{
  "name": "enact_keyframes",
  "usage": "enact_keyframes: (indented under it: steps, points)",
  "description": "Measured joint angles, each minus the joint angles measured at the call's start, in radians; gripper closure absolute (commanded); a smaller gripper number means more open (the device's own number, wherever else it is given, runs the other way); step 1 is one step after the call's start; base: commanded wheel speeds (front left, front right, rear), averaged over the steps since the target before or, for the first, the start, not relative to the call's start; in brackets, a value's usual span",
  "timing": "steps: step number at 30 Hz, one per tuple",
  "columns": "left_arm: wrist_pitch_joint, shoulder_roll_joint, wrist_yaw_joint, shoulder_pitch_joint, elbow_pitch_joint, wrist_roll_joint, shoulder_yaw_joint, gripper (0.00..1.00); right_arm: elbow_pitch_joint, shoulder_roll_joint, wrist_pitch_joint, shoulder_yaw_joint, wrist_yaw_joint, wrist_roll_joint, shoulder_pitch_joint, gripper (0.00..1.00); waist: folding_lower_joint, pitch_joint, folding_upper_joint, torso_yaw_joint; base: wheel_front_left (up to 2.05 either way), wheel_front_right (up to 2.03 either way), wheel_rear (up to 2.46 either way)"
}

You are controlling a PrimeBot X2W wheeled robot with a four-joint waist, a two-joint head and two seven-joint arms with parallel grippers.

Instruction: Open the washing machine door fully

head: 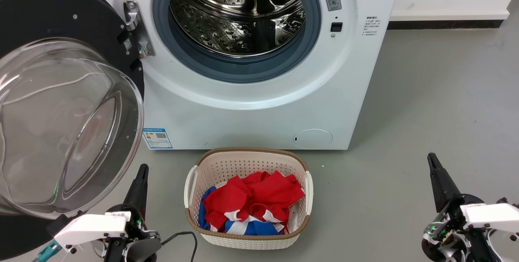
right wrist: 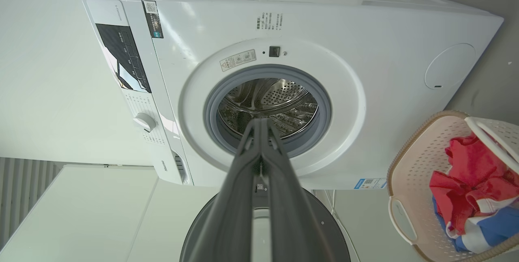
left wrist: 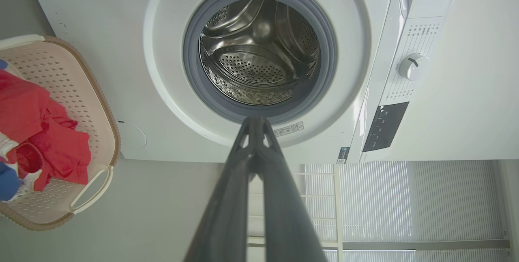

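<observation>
The white washing machine (head: pixel 251 120) stands in front of me with its steel drum (head: pixel 239 14) exposed. The washing machine door (head: pixel 61 14), black with a bulging clear glass bowl (head: pixel 61 124), hangs swung out to the left on its hinge (head: pixel 136 31). My left gripper (head: pixel 142 168) is shut and empty, low on the left, just below and right of the door's lower rim. My right gripper (head: pixel 432 157) is shut and empty, low on the right, far from the door. Both wrist views face the drum past shut fingers (left wrist: pixel 255 132) (right wrist: pixel 261 136).
A beige laundry basket (head: pixel 247 151) with red, blue and white clothes (head: pixel 251 201) sits on the grey floor (head: pixel 425 112) right before the machine, between my grippers. A black cable (head: pixel 182 237) lies by the left arm. A white wall with a dark skirting (head: pixel 446 24) runs behind on the right.
</observation>
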State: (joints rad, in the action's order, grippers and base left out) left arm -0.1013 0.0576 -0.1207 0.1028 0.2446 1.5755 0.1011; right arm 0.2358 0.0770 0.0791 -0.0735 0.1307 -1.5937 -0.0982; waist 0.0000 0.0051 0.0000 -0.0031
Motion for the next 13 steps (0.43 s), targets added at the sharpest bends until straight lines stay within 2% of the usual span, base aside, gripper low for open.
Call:
enact_keyframes:
  steps: [13]
  points:
    - [-0.012, -0.005, -0.010, 0.001, 0.001, 0.039, 0.011, 1.00, 0.007, -0.002, 0.009, -0.009, 0.000, -0.045, -0.001, 1.00, 0.0001, -0.002, 0.0000, 0.003, 0.00, 0.00, 0.00]
